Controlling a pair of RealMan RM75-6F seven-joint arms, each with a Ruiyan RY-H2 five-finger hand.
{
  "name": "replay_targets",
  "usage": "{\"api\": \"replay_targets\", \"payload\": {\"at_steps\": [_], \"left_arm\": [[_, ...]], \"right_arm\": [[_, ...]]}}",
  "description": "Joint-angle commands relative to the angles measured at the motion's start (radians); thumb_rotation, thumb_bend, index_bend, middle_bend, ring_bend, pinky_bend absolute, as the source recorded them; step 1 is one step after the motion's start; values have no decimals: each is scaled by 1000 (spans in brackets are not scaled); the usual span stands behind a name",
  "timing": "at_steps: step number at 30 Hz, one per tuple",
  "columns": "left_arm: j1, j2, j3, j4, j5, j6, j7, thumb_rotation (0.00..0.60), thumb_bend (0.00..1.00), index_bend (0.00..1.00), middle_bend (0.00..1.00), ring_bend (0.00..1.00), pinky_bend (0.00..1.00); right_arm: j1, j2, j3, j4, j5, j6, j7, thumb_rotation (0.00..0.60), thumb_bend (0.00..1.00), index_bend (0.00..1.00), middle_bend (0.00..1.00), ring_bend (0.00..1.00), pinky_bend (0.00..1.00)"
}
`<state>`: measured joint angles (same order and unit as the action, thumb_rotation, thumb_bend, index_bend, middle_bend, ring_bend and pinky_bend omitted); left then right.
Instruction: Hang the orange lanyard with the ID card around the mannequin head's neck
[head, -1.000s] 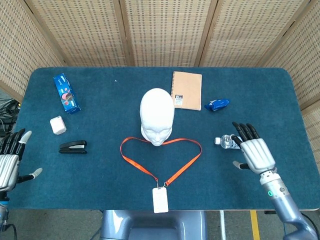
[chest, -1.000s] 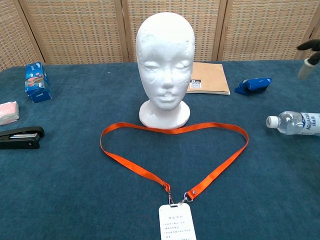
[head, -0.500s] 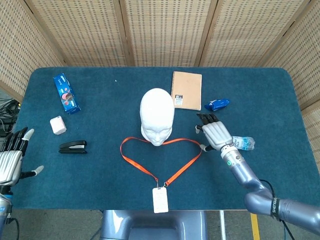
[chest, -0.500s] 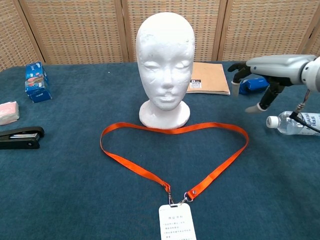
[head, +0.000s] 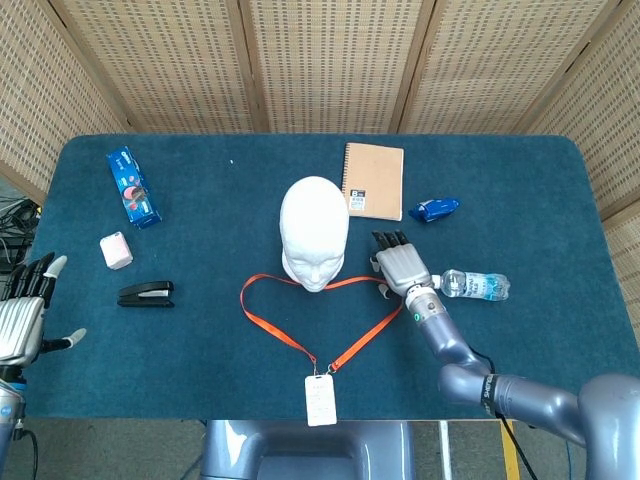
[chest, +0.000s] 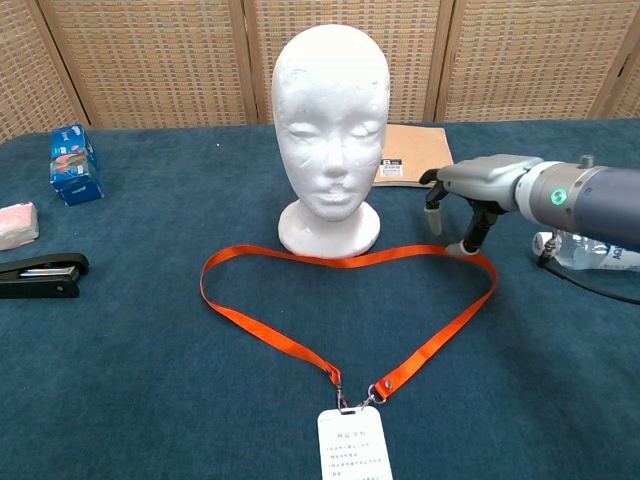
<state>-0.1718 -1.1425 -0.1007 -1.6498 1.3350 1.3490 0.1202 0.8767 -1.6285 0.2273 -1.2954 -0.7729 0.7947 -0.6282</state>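
The right hand (head: 401, 266) has swept in from the right edge of the frame toward the centre, and now it hovers palm-down just above the right bend of the orange lanyard (chest: 262, 325), fingers spread and pointing down, nothing held yet. In the chest view a fingertip sits right at the strap's upper right corner; whether it touches the ribbon I cannot tell. The lanyard lies flat on the desk (head: 220, 215) in a heart-shaped loop in front of the mannequin head (head: 314, 232), its top edge against the base of the neck, and the ID card (head: 319, 399) hangs at the lower middle of the frame, over the desk's near edge. The left hand (head: 24, 318) waits at the far left edge, open and spread, well apart from everything. The water bottle (head: 474, 285) now shows clear, just right of the right wrist. So the reach is done and a pinch on the strap looks like the next step; the loop is untouched, and lifting it over the head is all ahead.
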Motion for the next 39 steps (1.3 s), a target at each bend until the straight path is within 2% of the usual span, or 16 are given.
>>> {"api": "replay_targets", "payload": {"at_steps": [1, 13, 23, 30, 39], "left_arm": [[-2, -1, 0, 2, -2, -2, 0, 600, 0, 0, 0, 0, 0], [-2, -1, 5, 3, -3, 0, -4, 600, 0, 0, 0, 0, 0], [-2, 0, 6, 4, -3, 3, -8, 600, 0, 0, 0, 0, 0], [-6, -3, 8, 8, -4, -5, -6, 600, 0, 0, 0, 0, 0], [-24, -15, 15, 12, 13, -28, -9, 600, 0, 0, 0, 0, 0]], "right_arm": [[13, -18, -10, 16, 17, 3, -11, 600, 520, 480, 0, 0, 0], [33, -51, -42, 68, 38, 16, -16, 600, 547, 507, 0, 0, 0], [37, -73, -60, 100, 28, 18, -11, 600, 622, 564, 0, 0, 0], [33, -87, -72, 125, -20, 33, 8, 600, 648, 641, 0, 0, 0], [5, -71, -82, 116, -105, 55, 81, 600, 666, 661, 0, 0, 0]]}}
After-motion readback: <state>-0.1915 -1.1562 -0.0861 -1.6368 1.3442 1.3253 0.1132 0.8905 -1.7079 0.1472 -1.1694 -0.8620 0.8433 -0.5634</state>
